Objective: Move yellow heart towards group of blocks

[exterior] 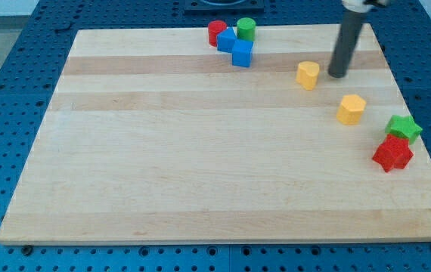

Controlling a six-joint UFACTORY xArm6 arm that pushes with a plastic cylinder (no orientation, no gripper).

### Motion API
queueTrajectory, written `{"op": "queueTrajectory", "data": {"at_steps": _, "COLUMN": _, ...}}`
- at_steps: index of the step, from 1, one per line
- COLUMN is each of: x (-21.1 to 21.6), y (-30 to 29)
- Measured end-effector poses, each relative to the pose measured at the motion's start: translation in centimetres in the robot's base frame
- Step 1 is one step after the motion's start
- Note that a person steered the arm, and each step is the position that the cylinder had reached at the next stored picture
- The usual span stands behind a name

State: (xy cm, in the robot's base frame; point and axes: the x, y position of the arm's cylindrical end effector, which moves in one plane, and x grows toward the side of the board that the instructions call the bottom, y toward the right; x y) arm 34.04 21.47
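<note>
The yellow heart (307,74) lies on the wooden board (200,166) at the view's upper right. My tip (337,75) stands just to the heart's right, a small gap apart. The group of blocks sits at the view's top middle: a red cylinder (216,32), a green cylinder (246,29), a blue block (227,39) and a blue cube (242,54), packed close together, to the left of the heart.
A yellow hexagon (351,109) lies below and right of my tip. A green star (403,128) and a red star (392,153) touch each other near the board's right edge. A blue perforated table (4,91) surrounds the board.
</note>
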Motion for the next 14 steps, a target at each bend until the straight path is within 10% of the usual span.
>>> {"op": "queueTrajectory", "data": {"at_steps": 14, "x": 2.5, "y": -17.6}}
